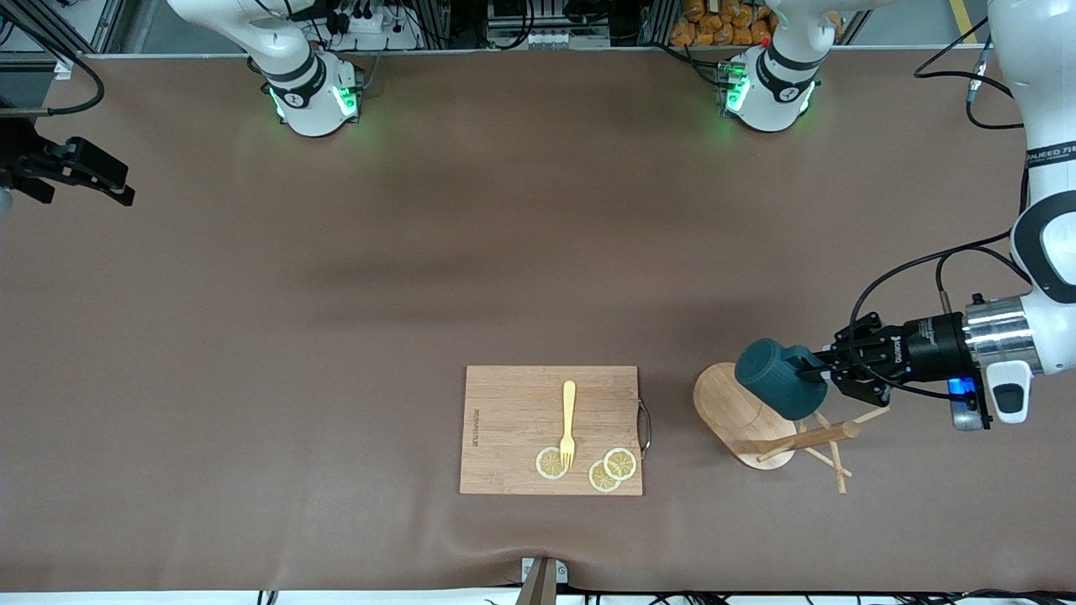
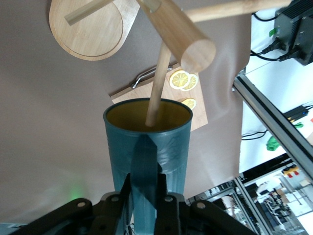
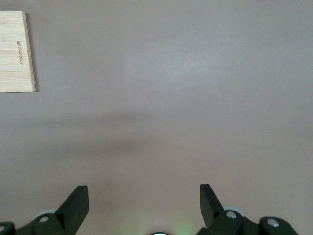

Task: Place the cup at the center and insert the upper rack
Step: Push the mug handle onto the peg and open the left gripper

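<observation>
Left gripper [image 1: 817, 367] is clamping the ribbed dark teal cup [image 1: 777, 378] by its handle, over the light wooden mug-tree rack [image 1: 769, 420].

A thin rack peg [image 2: 157, 88] is poking into the cup's mouth; a rectangular bamboo cutting board [image 1: 513, 428] is lying beside them. Right gripper [image 3: 144, 205] is waiting wide open, empty.

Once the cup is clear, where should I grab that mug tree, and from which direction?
Probably the round central post, from the side, fingers closing across it. The mug tree stands upright on the table, so its post rises up from the oval base. Aim between base and pegs, which would block the fingers. The left gripper holds the cup by its handle.
</observation>
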### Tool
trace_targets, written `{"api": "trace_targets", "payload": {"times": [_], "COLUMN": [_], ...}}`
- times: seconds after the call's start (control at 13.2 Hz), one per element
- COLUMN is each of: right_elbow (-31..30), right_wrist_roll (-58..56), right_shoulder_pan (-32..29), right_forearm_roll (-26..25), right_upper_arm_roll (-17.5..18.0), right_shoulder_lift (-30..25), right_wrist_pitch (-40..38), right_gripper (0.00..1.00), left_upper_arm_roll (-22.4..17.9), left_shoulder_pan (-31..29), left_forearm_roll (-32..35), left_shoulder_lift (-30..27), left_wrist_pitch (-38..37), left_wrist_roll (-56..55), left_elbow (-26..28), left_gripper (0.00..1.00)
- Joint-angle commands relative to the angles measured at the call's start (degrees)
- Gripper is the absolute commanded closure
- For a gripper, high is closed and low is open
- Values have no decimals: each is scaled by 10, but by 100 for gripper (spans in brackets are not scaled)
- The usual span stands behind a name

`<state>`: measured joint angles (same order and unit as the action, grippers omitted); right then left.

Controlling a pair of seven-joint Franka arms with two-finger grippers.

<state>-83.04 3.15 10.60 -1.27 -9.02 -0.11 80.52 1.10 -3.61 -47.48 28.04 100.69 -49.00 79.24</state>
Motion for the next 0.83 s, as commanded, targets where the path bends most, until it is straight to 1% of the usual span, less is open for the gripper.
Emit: {"api": "trace_targets", "payload": {"times": [0.0,0.76], "right_elbow": [6,6], "right_wrist_roll": [5,5], "right_shoulder_pan": [7,7], "right_forearm_roll": [-11,-11], "right_upper_arm_roll": [-3,-3], "right_shoulder_lift": [2,2], "right_wrist_pitch": [0,0], "right_gripper": [0,0], "left_upper_arm_roll": [3,3], "left_shoulder_pan": [-10,-34], "left_forearm_roll": [-26,-40], "left_shoulder_lift": [10,27], "left_wrist_pitch": [1,3], "left_wrist_roll": [15,34], "left_elbow": [-11,-13], "left_gripper": [100,100]}}
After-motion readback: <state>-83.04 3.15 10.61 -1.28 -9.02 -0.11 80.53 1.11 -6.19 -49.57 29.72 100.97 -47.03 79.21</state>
